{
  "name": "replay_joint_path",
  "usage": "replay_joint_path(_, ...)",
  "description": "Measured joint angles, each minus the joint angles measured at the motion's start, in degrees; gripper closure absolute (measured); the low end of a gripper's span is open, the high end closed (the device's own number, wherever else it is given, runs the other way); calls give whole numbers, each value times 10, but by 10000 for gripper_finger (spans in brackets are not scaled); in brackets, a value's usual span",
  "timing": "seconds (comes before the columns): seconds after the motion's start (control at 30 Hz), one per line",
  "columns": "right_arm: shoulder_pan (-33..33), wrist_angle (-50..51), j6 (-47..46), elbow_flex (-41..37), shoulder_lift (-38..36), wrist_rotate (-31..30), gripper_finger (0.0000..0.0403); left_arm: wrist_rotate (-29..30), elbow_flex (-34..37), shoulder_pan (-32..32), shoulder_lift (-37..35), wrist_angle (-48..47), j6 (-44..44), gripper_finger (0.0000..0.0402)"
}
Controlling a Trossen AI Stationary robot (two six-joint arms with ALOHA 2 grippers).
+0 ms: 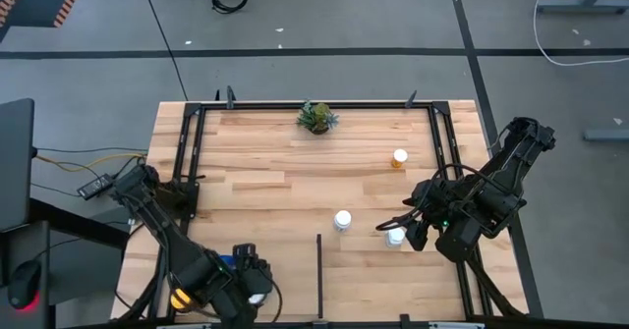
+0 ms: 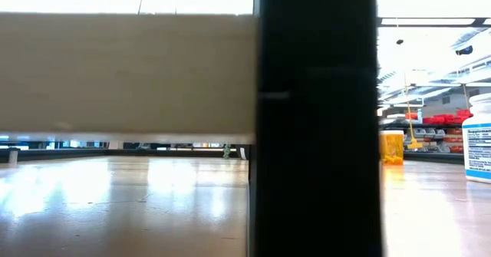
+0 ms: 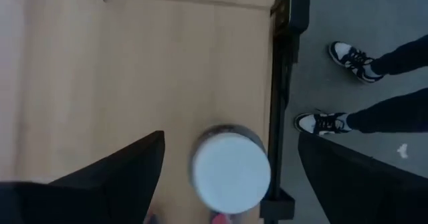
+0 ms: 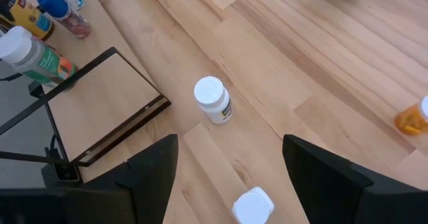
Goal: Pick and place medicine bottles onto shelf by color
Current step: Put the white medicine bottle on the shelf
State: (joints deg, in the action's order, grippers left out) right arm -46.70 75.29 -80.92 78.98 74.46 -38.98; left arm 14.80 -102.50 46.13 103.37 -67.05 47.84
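In the left wrist view a white-capped medicine bottle (image 3: 231, 172) stands upright on the light-wood shelf (image 3: 134, 70), close to its black rail (image 3: 281, 83). My left gripper (image 3: 231, 136) hangs open above it, one finger on either side, touching nothing. It is at the near left (image 1: 251, 285). My right gripper (image 1: 398, 226) is open over the right half, above a white-capped bottle (image 4: 253, 207). Another white bottle (image 4: 212, 98) and an orange one (image 4: 411, 117) stand on the wood farther off.
A small green plant (image 1: 316, 118) stands at the far edge. A black divider bar (image 1: 319, 270) runs in from the near edge. Several bottles (image 4: 40, 23) cluster by the left arm. A person's shoes (image 3: 334, 83) show on the floor beyond the rail. A black post (image 2: 314, 119) blocks the low view.
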Motion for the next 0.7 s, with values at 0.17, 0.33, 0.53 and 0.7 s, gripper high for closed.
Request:
replay_joint_path(0.17, 0, 0, -5, 0, 0, -12, 126, 20, -93, -52, -1, -57, -38, 51)
replay_joint_path(0.33, 1, 0, -26, 0, 0, -16, 126, 36, -143, -140, -1, -48, -114, 59)
replay_joint_path(0.53, 1, 2, -84, 0, 0, -23, 126, 22, -144, -255, 8, 23, -222, 68)
replay_joint_path(0.7, 2, 8, -144, 0, 0, -23, 126, -44, -144, -327, 45, 87, -261, 64)
